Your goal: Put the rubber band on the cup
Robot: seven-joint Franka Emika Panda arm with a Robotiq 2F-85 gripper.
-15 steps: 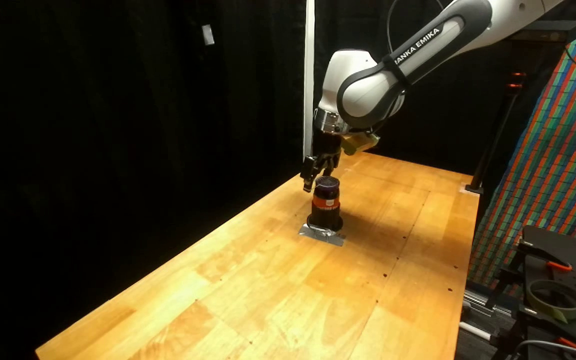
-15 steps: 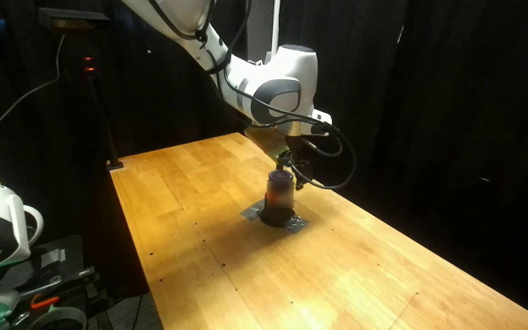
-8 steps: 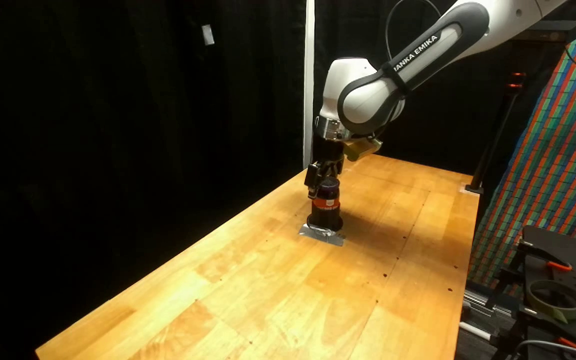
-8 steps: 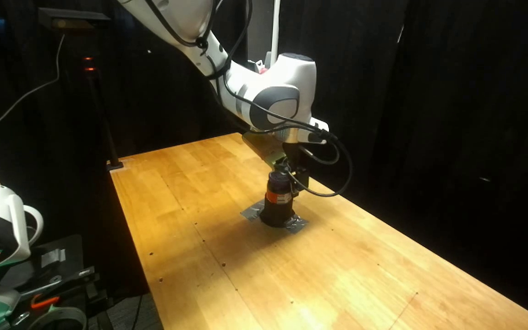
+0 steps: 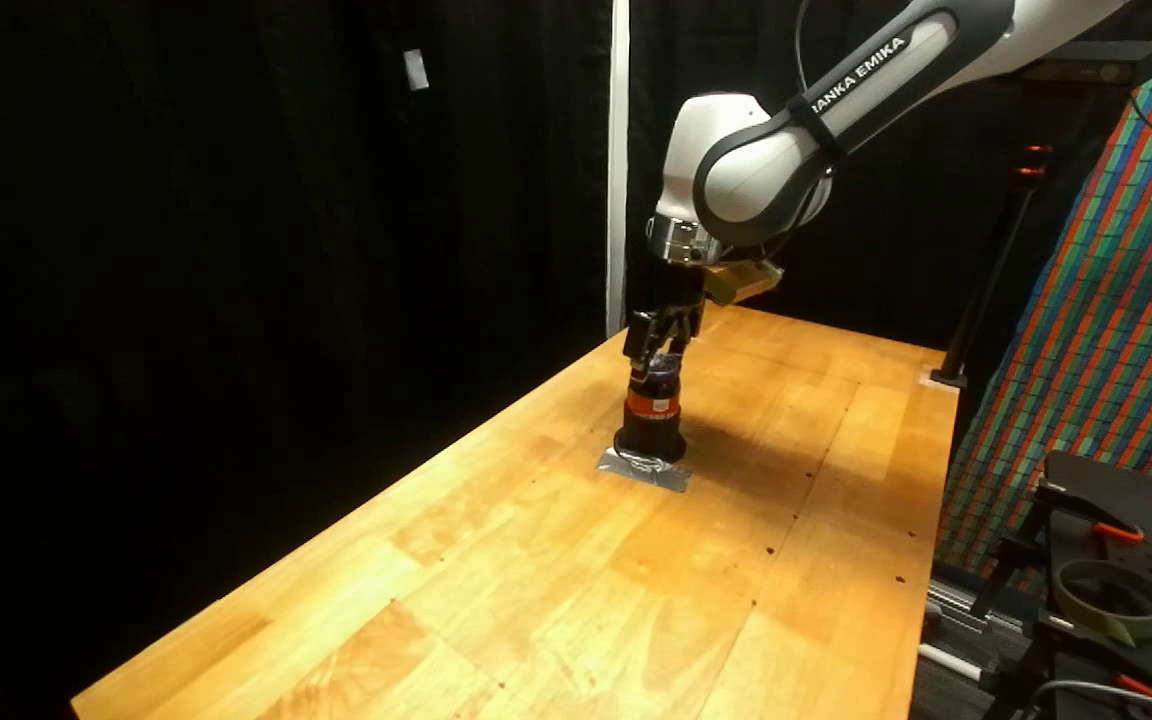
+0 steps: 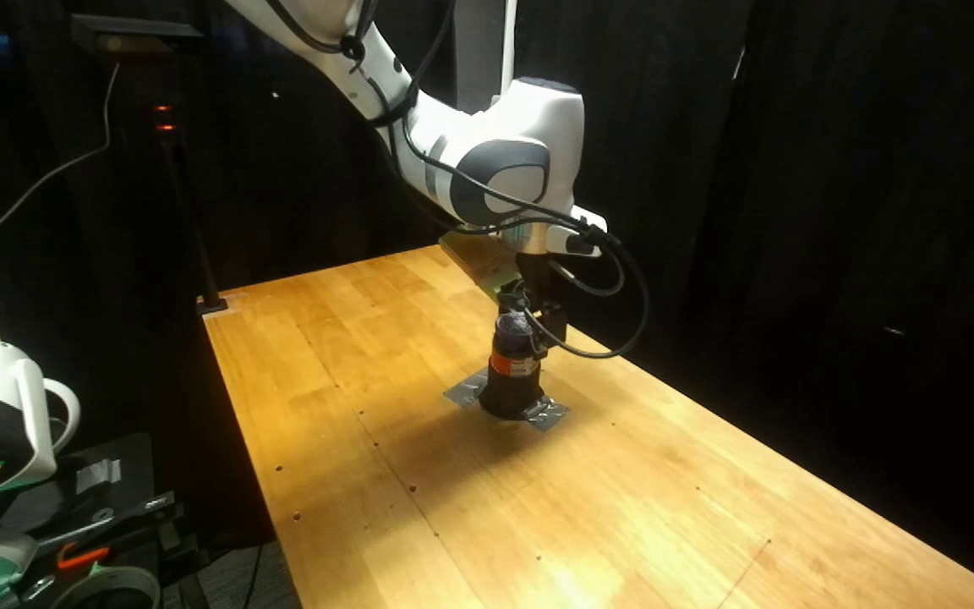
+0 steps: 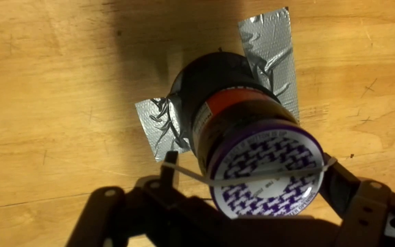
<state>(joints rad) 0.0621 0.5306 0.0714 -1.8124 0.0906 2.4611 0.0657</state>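
Since half a second ago my white, grey-trimmed jointed arm (image 5: 751, 190) has risen, bringing the black two-finger gripper (image 7: 249, 156) up with it; the dark, cylindrical, jar-like cup (image 5: 654, 406), orange-red round its middle, has kept its place. In both exterior views it stands upright on the honey-coloured wooden table (image 5: 536, 600), gripper at its top. From the wrist I see the fingers (image 7: 170, 176) spread wide, one to either side of the cup's round, purple-rimmed lid (image 7: 266, 154), printed in purple-and-white weave. Whether they touch it, I cannot tell. The thin, pale rubber band (image 7: 252, 180) is strung from fingertip to fingertip and crosses the lid in this view, bending near its edges; contact I can't confirm. The cup's foot sits in a round black base (image 7: 214, 68), held by wrinkled, cloth-textured silver tape (image 7: 269, 37) stuck to the wood. Wood marked by seams, scratches, small holes. Beside the table in an exterior view: a striped, multicoloured sheet (image 5: 1116, 330).
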